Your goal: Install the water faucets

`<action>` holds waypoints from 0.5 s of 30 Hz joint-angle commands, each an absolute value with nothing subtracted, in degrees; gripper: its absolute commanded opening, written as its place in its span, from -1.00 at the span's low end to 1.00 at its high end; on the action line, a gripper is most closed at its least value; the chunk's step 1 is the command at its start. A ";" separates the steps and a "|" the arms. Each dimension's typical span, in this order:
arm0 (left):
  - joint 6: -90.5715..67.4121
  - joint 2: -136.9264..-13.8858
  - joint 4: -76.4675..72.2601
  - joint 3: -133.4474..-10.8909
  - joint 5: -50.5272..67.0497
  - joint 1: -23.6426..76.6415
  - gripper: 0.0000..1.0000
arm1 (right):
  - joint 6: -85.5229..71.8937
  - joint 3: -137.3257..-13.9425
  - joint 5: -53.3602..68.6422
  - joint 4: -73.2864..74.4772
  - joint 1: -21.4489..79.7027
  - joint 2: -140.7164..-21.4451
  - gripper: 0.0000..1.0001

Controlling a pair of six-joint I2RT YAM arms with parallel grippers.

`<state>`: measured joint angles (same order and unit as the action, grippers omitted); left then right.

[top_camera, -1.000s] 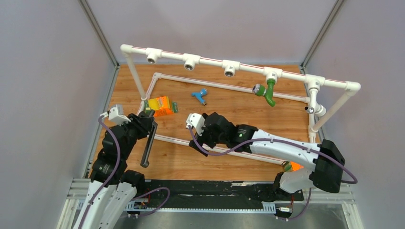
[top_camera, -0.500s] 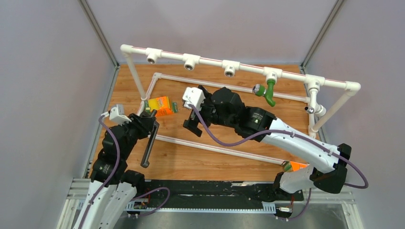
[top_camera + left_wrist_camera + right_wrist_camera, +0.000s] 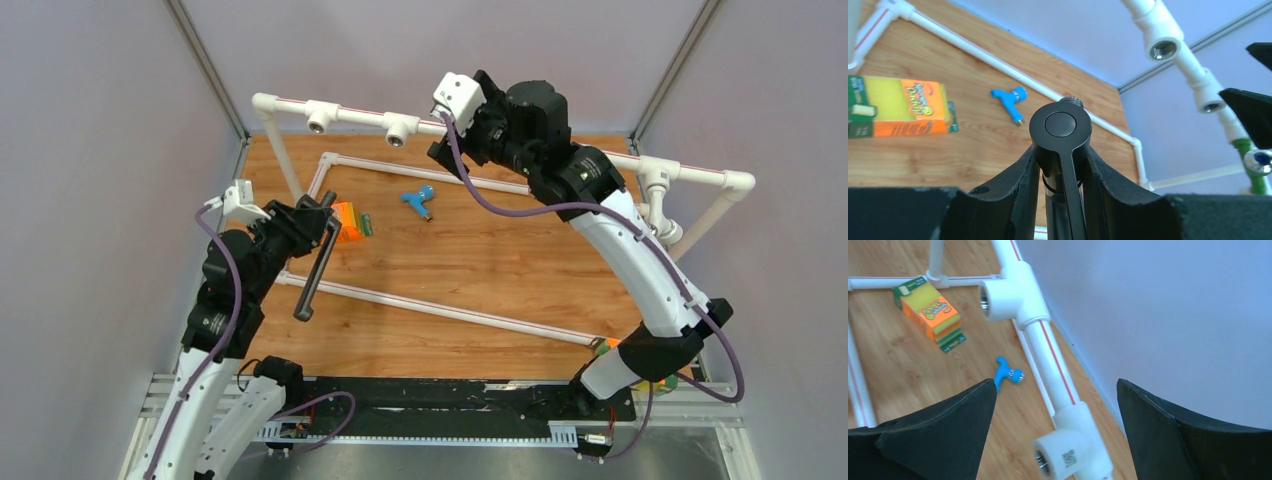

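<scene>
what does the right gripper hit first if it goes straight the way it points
Probably the red-striped white plastic pipe rail, centred between the open fingers of the right gripper, though depth is unclear.

White pipe frame (image 3: pixel 358 117) with tee sockets (image 3: pixel 320 119) on a wooden tabletop (image 3: pixel 500 262), orange box (image 3: pixel 348 222) lying near its left post

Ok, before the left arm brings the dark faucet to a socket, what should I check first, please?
1. Grip of left end effector on dark faucet: ok.
2. Its threaded tip exposed above the grip: ok.
3. Open, empty right end effector: ok.
4. Unoccupied tee socket: ok.
5. Faucet lined up with a socket: not ok, it is well apart from the pipe frame.
6. Socket thread condition: cannot tell.
</scene>
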<state>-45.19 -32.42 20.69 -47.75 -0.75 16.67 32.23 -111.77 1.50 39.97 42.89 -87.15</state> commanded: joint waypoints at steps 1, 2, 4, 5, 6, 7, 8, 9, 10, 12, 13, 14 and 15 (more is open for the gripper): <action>-51.31 -37.08 7.93 -52.99 3.78 16.35 -1.00 | 41.65 -116.36 6.24 42.71 39.12 -91.75 0.91; -51.76 -38.48 6.34 -53.35 3.78 16.43 -1.00 | 42.97 -116.72 6.59 42.63 38.59 -92.71 0.89; -53.25 -40.24 4.41 -54.40 3.60 16.26 -1.00 | 45.08 -117.77 7.20 42.63 37.97 -94.65 0.87; -53.61 -40.86 3.79 -55.01 3.43 16.09 -1.00 | 45.87 -118.21 7.82 42.63 37.62 -95.62 0.86; -54.48 -41.83 3.00 -55.28 3.60 15.74 -1.00 | 46.66 -118.39 8.69 42.63 37.44 -96.50 0.85; -55.10 -42.27 2.38 -55.46 3.86 14.78 -1.00 | 47.37 -118.65 9.75 42.71 37.18 -97.11 0.84; -56.50 -43.06 0.81 -55.28 4.82 13.90 -1.00 | 47.90 -118.91 10.54 42.63 37.00 -98.08 0.80; -57.47 -43.50 0.36 -54.50 5.53 12.32 -1.00 | 47.99 -119.44 10.63 42.45 36.91 -99.04 0.76; -59.74 -43.77 -3.30 -53.88 7.10 11.00 -1.00 | 47.99 -120.14 10.11 42.54 36.91 -99.92 0.70; -63.78 -44.29 -8.05 -51.95 11.05 7.13 -1.00 | 47.90 -121.02 9.23 42.45 36.91 -101.25 0.59; -65.11 -44.64 -9.83 -50.46 12.38 4.42 -1.00 | 47.90 -121.11 9.05 42.45 36.91 -101.60 0.52; -67.91 -45.34 -13.76 -49.75 14.92 3.44 -1.00 | 47.81 -121.03 8.88 42.45 36.91 -101.69 0.40; -69.33 -46.05 -15.89 -48.70 15.81 2.04 -1.00 | 47.64 -120.85 9.14 42.54 36.91 -101.69 0.26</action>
<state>-59.33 -45.21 1.72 -50.46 8.34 6.85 46.22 -118.34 8.45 41.76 37.43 -101.32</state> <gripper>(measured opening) 0.401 0.726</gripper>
